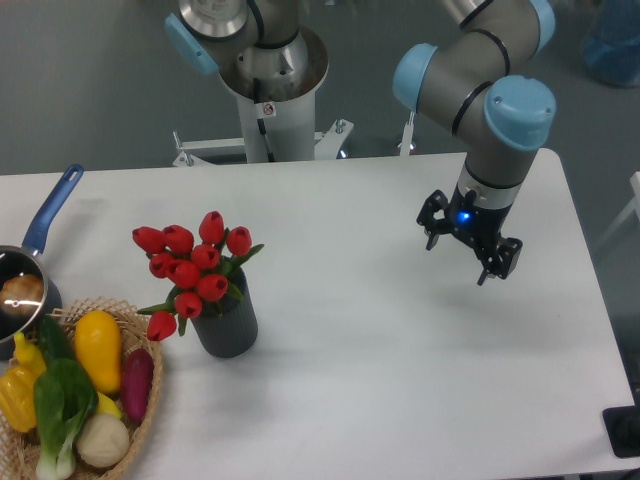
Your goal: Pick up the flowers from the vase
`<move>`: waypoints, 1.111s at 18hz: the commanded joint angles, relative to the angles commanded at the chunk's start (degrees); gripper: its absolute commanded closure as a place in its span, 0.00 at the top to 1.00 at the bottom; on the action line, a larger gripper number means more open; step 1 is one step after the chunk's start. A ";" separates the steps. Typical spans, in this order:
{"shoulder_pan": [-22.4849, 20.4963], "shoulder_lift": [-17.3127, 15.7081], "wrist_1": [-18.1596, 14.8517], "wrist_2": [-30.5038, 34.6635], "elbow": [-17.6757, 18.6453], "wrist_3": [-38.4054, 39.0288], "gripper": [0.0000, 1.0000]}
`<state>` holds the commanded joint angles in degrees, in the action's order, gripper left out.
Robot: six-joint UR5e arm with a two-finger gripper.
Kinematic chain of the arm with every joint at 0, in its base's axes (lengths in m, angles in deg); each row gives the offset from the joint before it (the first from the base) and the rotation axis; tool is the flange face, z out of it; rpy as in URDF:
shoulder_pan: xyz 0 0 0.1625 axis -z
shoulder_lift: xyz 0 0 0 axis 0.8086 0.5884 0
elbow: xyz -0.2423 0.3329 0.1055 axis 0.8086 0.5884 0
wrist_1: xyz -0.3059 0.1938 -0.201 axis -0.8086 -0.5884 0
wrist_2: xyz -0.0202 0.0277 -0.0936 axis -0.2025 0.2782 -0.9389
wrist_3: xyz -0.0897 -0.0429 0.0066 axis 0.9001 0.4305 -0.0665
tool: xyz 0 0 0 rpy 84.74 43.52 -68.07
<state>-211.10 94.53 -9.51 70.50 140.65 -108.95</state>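
A: Lighting even, bright, diffuse overhead. White table point(380, 330) not blown out.
B: Shadows?
A: Soft, faint, under the vase point(225, 325) and the gripper point(468, 248). Slightly soft focus overall, mild noise, no glare.

there is just one camera, so no second view shares anything with it. it sits high up on the side of the white table point(380, 400) across from the robot's base point(268, 100), and it looks down at a slant. it stands far enough back to take in almost the whole top. the left edge cuts off the pot point(25, 285) and the basket point(150, 400).
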 joint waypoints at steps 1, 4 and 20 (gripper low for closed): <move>0.00 0.00 0.00 0.00 0.00 0.00 1.00; 0.09 0.00 -0.09 -0.09 0.00 0.09 1.00; -0.61 -0.62 0.88 -8.17 4.75 0.18 1.00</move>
<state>-211.72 93.91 -8.63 62.33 145.40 -108.77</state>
